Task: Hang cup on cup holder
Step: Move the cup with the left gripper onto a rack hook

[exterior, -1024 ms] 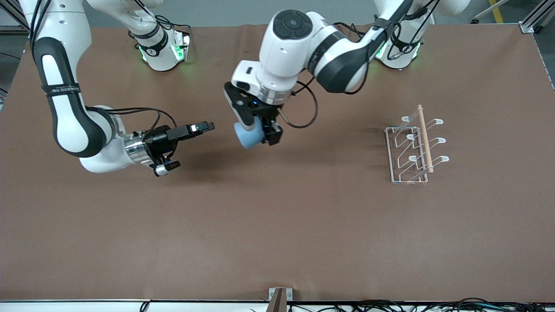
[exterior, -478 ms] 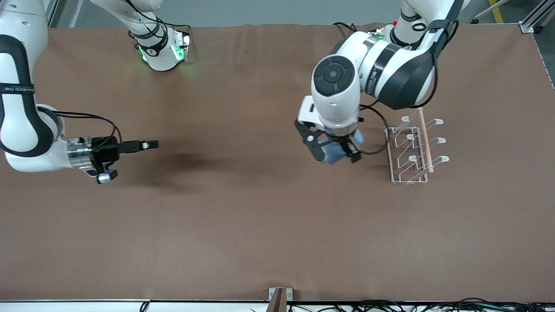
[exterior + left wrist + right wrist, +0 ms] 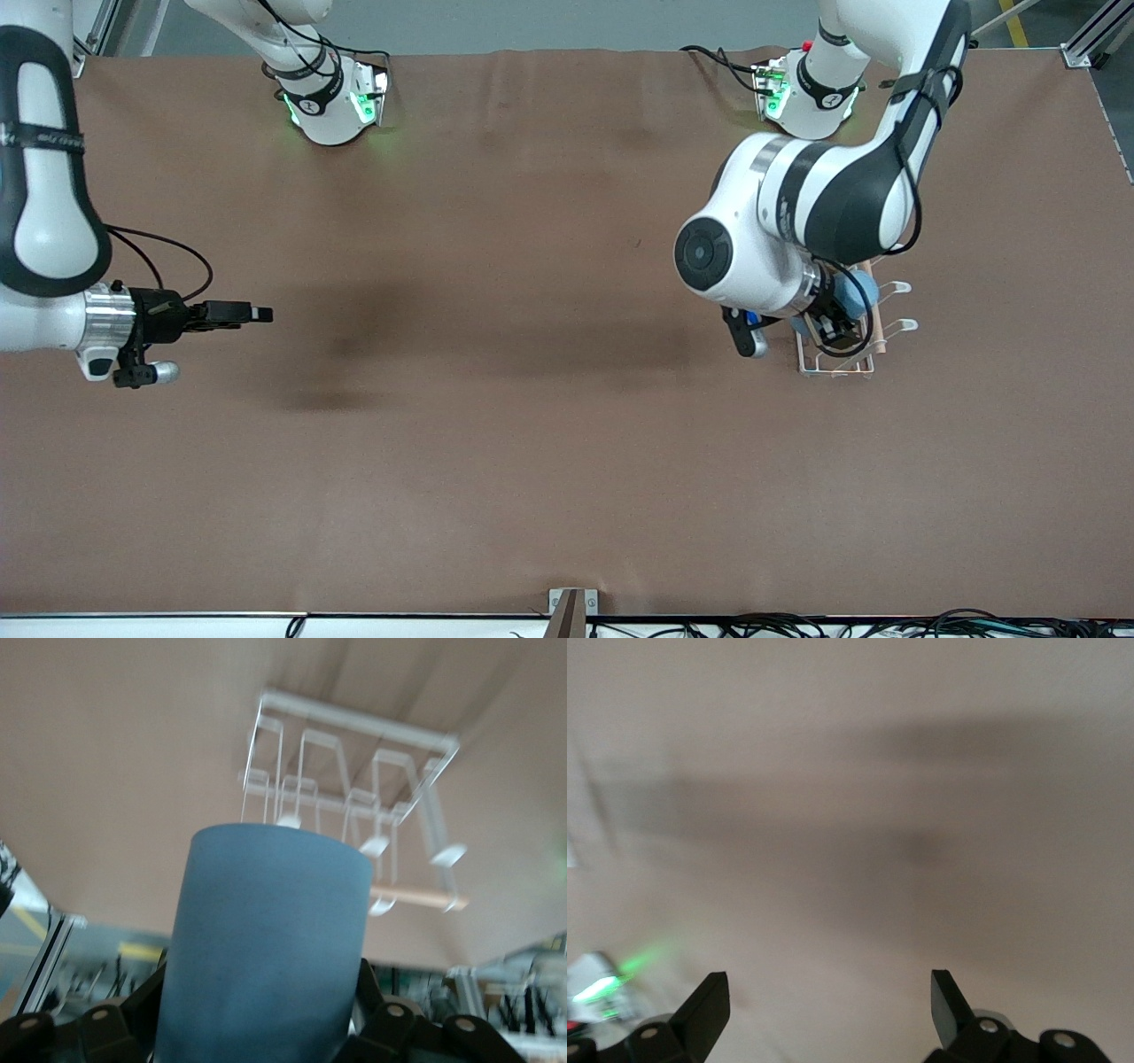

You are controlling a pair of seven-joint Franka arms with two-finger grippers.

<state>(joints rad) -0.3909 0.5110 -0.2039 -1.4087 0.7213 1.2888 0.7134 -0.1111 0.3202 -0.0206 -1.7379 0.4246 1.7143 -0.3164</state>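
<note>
The light-blue cup (image 3: 862,291) is held in my left gripper (image 3: 840,321), which is shut on it and hangs over the white wire cup holder (image 3: 835,368) toward the left arm's end of the table. The arm hides most of the holder; two looped prongs (image 3: 902,325) show. In the left wrist view the cup (image 3: 266,939) fills the space between the jaws of the left gripper (image 3: 263,997), with the holder (image 3: 354,797) and its wooden rod (image 3: 416,896) past its end. My right gripper (image 3: 257,314) is open and empty over bare table at the right arm's end; it also shows in the right wrist view (image 3: 830,992).
The brown table cover (image 3: 532,425) stretches between the two arms. The arm bases (image 3: 332,102) stand along the table's edge farthest from the front camera. A small bracket (image 3: 567,607) sits at the nearest edge.
My left gripper has carried the cup from the table's middle toward the left arm's end, until it is over the holder. My right gripper has drawn back toward the right arm's end.
</note>
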